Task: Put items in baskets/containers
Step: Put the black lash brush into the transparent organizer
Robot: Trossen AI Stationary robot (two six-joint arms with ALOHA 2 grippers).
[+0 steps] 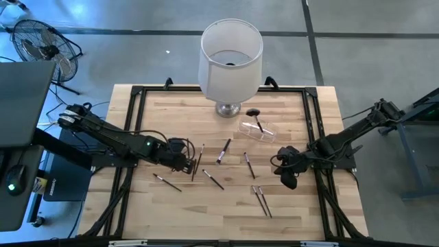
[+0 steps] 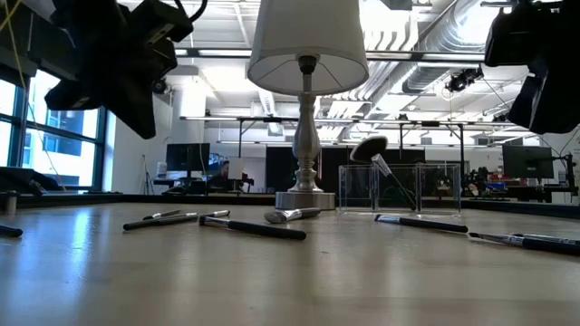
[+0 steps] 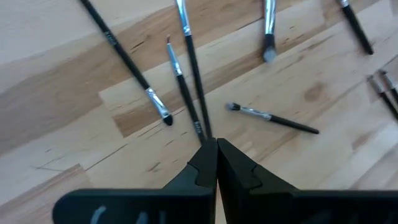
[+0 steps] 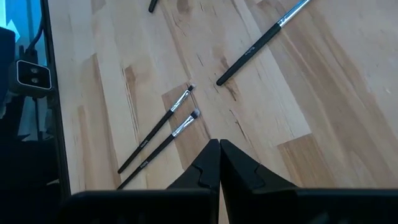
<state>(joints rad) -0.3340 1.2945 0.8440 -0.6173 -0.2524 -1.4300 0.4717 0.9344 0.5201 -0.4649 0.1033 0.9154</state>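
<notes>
Several thin makeup brushes lie flat on the wooden table, among them a pair (image 1: pixel 199 159), one (image 1: pixel 223 151) and two side by side (image 1: pixel 262 199). The clear plastic holder (image 1: pixel 257 130) (image 2: pixel 399 187) stands by the lamp base. The large brush with the fluffy black head (image 1: pixel 254 112) (image 2: pixel 370 148) leans inside it, head up. My left gripper (image 1: pixel 188 163) (image 3: pixel 216 144) is shut and hovers above the table, just short of the handle ends of two brushes (image 3: pixel 193 93). My right gripper (image 1: pixel 288 177) (image 4: pixel 219 144) is shut and hovers near two brushes (image 4: pixel 163 132).
A big white lampshade on a silver base (image 1: pixel 230 58) (image 2: pixel 306 54) stands at the far middle of the table, next to the holder. A black frame (image 1: pixel 137 92) runs around the tabletop. Bare wood lies along the near edge (image 1: pixel 219 223).
</notes>
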